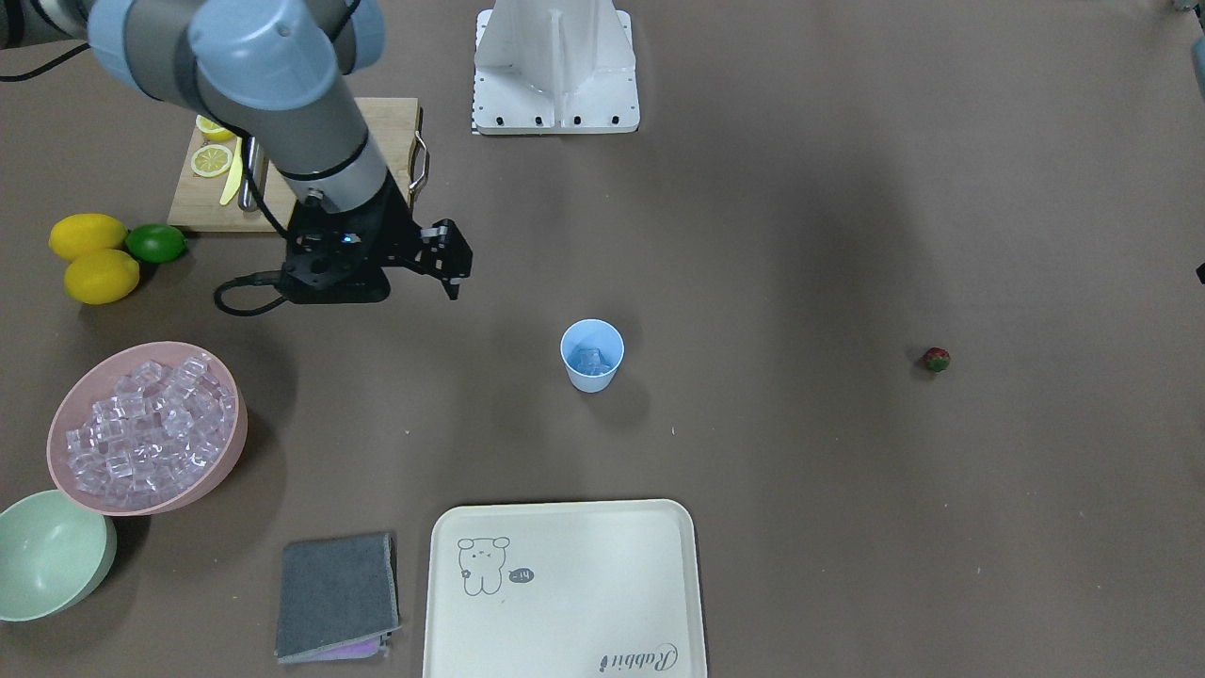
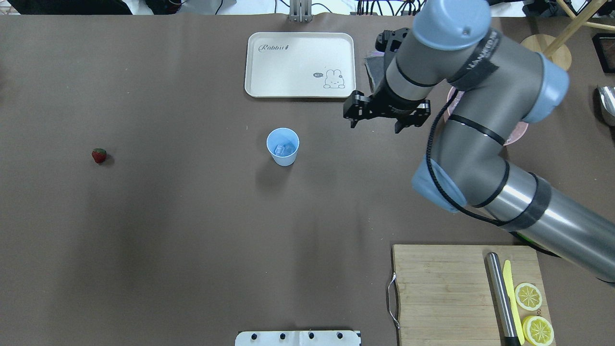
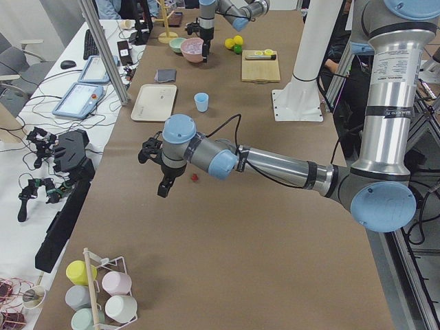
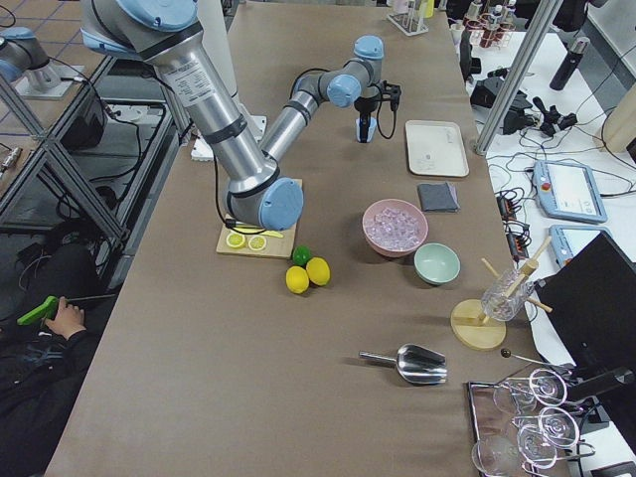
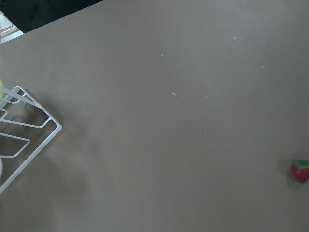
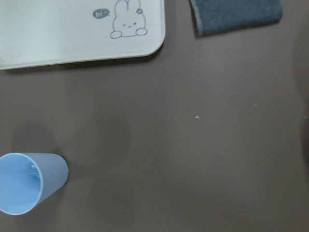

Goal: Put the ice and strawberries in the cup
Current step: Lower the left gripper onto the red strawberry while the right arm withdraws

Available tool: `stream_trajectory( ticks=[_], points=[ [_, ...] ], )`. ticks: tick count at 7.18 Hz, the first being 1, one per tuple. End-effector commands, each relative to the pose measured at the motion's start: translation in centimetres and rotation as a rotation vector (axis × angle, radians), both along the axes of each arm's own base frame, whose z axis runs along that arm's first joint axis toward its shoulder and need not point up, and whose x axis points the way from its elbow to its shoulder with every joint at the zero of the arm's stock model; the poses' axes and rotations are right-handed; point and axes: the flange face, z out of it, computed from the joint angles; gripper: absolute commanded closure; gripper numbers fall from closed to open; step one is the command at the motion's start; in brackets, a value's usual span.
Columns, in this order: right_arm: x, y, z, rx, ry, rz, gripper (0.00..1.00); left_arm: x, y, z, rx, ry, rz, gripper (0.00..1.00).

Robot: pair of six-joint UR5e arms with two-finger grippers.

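The light-blue cup (image 2: 283, 146) stands upright mid-table with a few clear ice cubes (image 2: 283, 149) inside; it also shows in the front view (image 1: 592, 356). More ice (image 1: 146, 424) fills the pink bowl (image 1: 243, 435). The strawberry (image 2: 99, 155) lies alone on the table far to the cup's left, and at the right edge of the left wrist view (image 5: 300, 170). My right gripper (image 2: 375, 127) is open and empty, hovering to the right of the cup. My left gripper (image 3: 157, 172) hovers near the strawberry (image 3: 194, 177); it is open.
A cream tray (image 2: 300, 65) lies beyond the cup, a grey cloth (image 1: 337, 595) beside it. A pale-green bowl (image 1: 47, 556) sits by the pink bowl. Two lemons and a lime (image 1: 155, 243) lie near a cutting board (image 2: 447, 293) with a knife and lemon slices.
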Motion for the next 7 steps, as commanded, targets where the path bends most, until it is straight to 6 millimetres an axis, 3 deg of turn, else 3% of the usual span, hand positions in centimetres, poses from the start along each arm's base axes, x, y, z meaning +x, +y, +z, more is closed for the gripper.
stream_trajectory(
  ticks=[1,2,3,4,7],
  points=[
    [5.9,-1.0,4.4,0.069,0.019,-0.056,0.00,6.8,6.1,1.3,0.073,0.172,-0.015,0.02],
    [7.3,-1.3,7.1,0.099,0.055,-0.088,0.00,12.1,7.0,1.2,0.076,0.175,-0.050,0.02],
    [8.3,-1.7,8.4,0.107,0.071,-0.094,0.01,18.1,8.0,1.1,0.080,0.135,-0.069,0.02],
    [8.5,-1.8,8.6,0.104,0.074,-0.093,0.00,22.1,8.4,0.8,0.083,0.120,-0.082,0.02],
    [8.3,-1.8,9.0,0.095,0.079,-0.091,0.00,27.0,5.6,2.7,0.099,0.062,-0.093,0.04]
  ],
)
